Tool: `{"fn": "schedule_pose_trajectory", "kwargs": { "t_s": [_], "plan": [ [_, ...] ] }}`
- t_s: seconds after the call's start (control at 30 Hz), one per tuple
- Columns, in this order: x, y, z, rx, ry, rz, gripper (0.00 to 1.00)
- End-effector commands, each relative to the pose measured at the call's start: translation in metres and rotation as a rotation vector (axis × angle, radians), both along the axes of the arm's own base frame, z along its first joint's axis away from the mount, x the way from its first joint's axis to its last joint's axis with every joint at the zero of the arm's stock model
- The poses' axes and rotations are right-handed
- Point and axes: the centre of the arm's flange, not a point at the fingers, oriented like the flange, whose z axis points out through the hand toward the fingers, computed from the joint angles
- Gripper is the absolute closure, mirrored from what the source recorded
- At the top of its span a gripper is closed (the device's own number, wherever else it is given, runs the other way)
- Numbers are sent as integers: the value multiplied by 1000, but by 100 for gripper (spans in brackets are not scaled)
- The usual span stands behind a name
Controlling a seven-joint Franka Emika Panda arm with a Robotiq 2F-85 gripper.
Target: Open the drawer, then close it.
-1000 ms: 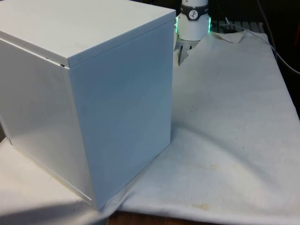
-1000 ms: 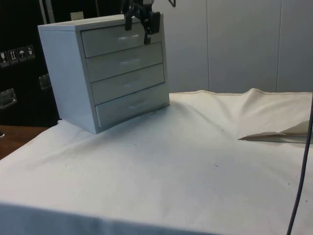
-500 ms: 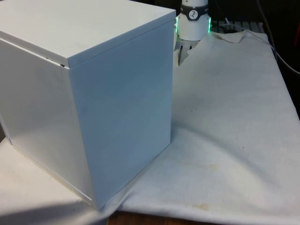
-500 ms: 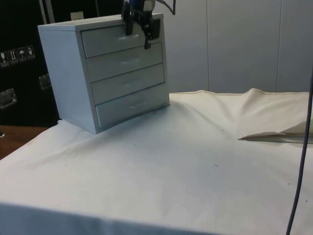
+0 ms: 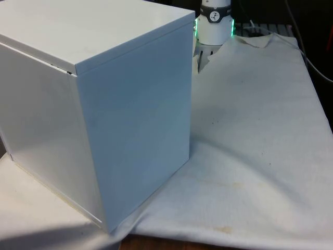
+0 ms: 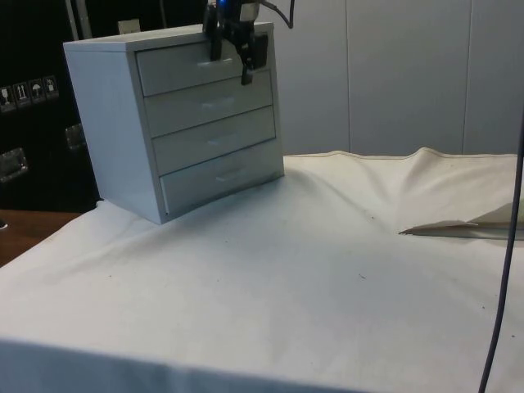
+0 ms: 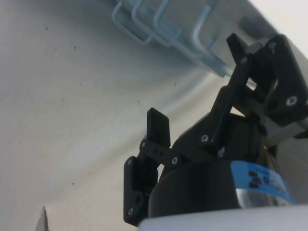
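Fingers [image 6: 231,67] spread at top drawer [image 6: 192,68] front of white chest [image 6: 176,119], we see all four drawers shut on worktop [image 6: 327,270].

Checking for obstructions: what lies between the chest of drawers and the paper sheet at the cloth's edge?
Nothing but bare white cloth between the chest of drawers and the paper sheet, as the side view shows.

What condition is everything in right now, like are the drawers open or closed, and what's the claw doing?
White chest of four drawers: standing upright on the cloth, its drawers facing the side camera.
Top drawer: shut, flush with the others.
Three lower drawers: shut.
Black two-finger gripper: open, at the top drawer's front, not yet around its handle.
White cloth: spread over the table, slightly rumpled.
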Motion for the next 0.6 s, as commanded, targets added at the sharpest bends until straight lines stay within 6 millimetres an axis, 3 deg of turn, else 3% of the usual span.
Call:
{"fn": "schedule_pose_trajectory", "kwargs": {
  "t_s": [0.0, 0.57],
  "plan": [
    [0, 2, -2, -4, -5, 2, 0],
    [-4, 12, -8, -14, -75, 5, 0]
  ]
}}
